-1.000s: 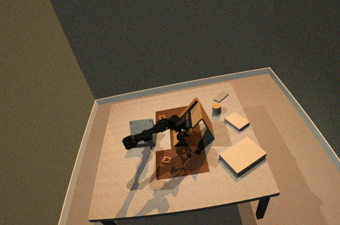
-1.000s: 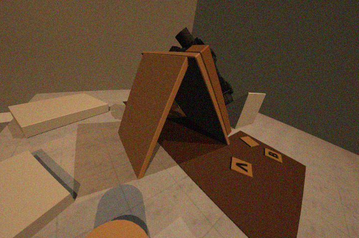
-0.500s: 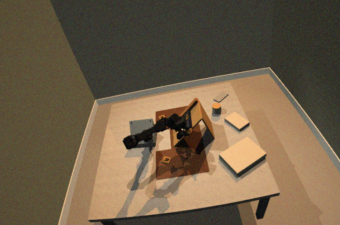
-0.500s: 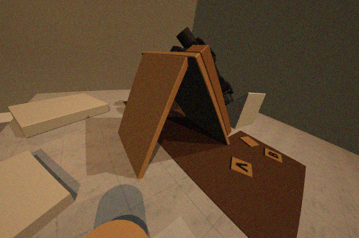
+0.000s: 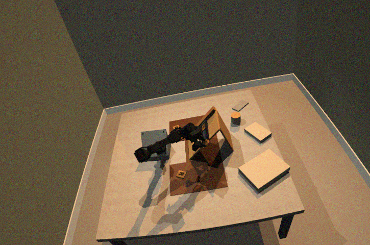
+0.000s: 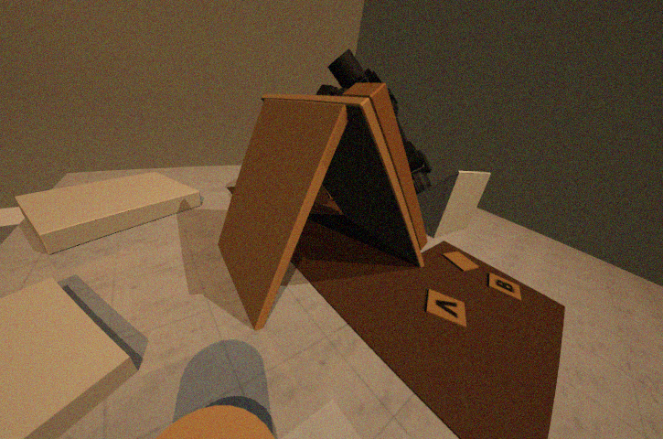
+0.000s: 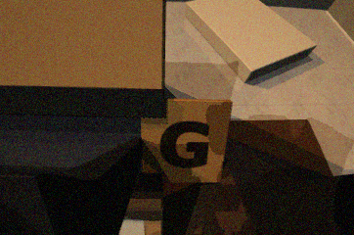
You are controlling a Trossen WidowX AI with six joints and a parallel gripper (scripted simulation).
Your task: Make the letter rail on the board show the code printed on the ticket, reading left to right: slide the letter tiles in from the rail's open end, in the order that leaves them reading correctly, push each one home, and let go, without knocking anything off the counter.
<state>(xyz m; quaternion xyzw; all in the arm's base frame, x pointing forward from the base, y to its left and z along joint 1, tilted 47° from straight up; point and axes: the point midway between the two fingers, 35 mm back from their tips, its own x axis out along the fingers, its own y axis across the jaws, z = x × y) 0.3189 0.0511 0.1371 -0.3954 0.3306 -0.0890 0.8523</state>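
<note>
My gripper [image 5: 203, 142] [image 7: 186, 168] is shut on the G tile [image 7: 185, 142], which stands upright with its letter readable in the wrist view. The tile's left edge is at the right end of the dark rail [image 7: 53, 139] on the tilted board [image 6: 280, 197] [image 7: 77, 44]; whether it is inside the channel is unclear. A small tile [image 5: 203, 127] shows in the rail, its letter unclear. An R tile [image 5: 181, 173] lies on the brown mat [image 5: 176, 189] [image 6: 383, 326]. A B tile [image 6: 504, 286], a V-like tile [image 6: 445, 307] and a plain-looking tile [image 6: 460, 260] also lie there. The ticket [image 5: 178, 153] [image 6: 461, 204] is unreadable.
A large pale block [image 5: 264, 169] [image 7: 250, 36] and a smaller one [image 5: 257, 131] lie beyond the board. An orange-topped cylinder [image 5: 235, 118] [image 6: 218, 424] and a thin flat slab [image 5: 240, 105] are near the back. The grey arm base plate [image 5: 153, 138] is left of the mat.
</note>
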